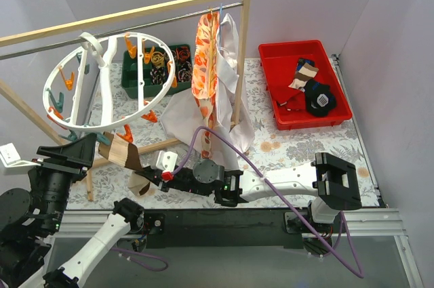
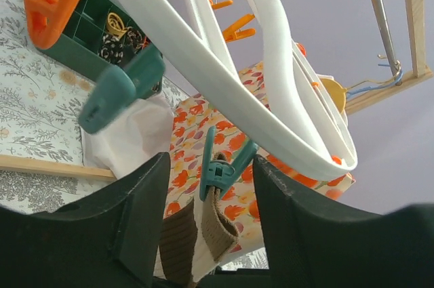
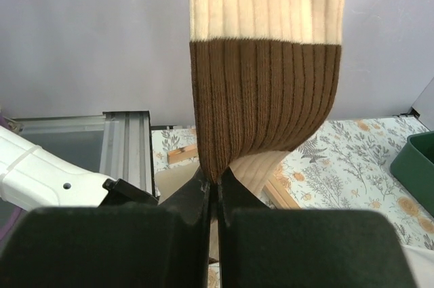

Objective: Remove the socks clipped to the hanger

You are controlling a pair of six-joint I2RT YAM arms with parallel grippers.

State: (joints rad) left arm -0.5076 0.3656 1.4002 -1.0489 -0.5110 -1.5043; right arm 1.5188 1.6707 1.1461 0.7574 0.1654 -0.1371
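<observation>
Grips the brown end of the tan-and-brown sock with the right fingers closed tight, and holds the left fingers spread open either side of the teal clip biting its upper end: mid-removal of this one sock. Calls next, probably, for squeezing that clip or tugging downward until free. Hangs ribbed, tan over brown, from the near-left rim of the white hanger above the table, with other socks in the red bin far right.
</observation>
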